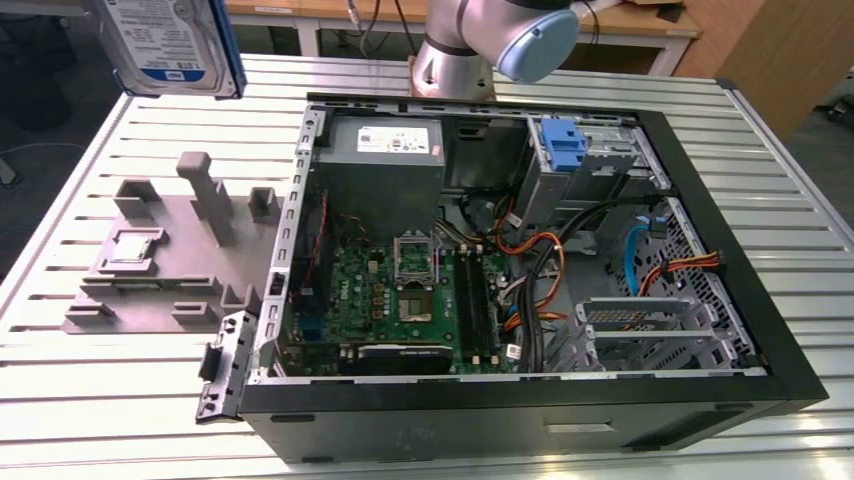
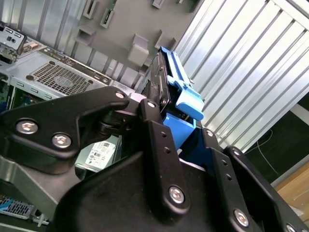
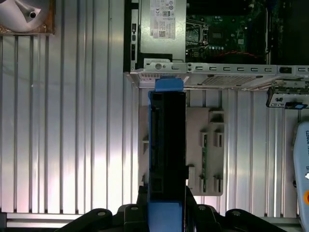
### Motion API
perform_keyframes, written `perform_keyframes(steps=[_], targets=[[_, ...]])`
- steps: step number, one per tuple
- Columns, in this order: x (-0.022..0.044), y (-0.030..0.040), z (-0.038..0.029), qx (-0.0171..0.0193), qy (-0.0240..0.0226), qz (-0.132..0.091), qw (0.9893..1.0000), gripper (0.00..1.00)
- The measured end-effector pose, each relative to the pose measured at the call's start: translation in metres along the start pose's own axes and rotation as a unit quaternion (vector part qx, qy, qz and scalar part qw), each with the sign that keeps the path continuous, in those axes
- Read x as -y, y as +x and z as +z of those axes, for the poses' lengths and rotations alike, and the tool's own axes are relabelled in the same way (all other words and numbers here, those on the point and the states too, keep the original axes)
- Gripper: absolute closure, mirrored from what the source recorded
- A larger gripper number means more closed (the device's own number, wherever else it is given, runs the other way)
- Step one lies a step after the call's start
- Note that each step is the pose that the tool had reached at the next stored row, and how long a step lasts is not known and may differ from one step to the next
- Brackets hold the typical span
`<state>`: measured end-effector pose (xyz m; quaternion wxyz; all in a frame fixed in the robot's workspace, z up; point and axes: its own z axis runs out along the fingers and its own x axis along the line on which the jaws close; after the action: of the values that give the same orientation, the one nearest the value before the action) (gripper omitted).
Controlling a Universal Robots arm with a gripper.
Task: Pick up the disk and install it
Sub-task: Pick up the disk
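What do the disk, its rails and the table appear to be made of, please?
Likely the disk is metal-bodied, greyish around a white-and-blue paper-like label. Its rails look like blue plastic, smooth with soft highlights. Probably the table is aluminium or steel: bright ribbed slats reflecting light.

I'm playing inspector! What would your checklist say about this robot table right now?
Surface: slatted metal table, with an open computer case lying on it.
Job's things: disk held in the air outside the case, not installed.
Clutter: grey holder on the table beside the case, on the exterior view's left.
Grippers: gripper shut on the disk.
Cables: cables bundled inside the case, some orange and some blue; none seen on the table.
Surroundings: wooden furniture behind the table.
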<state>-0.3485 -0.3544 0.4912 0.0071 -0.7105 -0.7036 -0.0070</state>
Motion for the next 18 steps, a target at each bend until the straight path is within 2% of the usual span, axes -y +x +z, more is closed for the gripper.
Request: perform_keyframes(steps=[3, 8, 12, 13, 15, 18], targets=[[-0.0055, -0.0002, 0.0001, 0.0, 0.0, 0.0, 1.0, 0.63], [-0.0067, -0.003, 0.0001, 0.0001, 0.0, 0.0, 1.0, 0.63], [-0.0068, -0.012, 0.0, 0.0001, 0.0, 0.0, 1.0, 0.63], [-0.0068, -0.018, 0.0, 0.0001, 0.0, 0.0, 1.0, 0.63], [-0.0069, -0.0237, 0.0, 0.0, -0.0001, 0.0, 1.0, 0.63], [-0.0083, -0.0277, 0.0001, 0.0001, 0.0, 0.0, 1.0, 0.63]])
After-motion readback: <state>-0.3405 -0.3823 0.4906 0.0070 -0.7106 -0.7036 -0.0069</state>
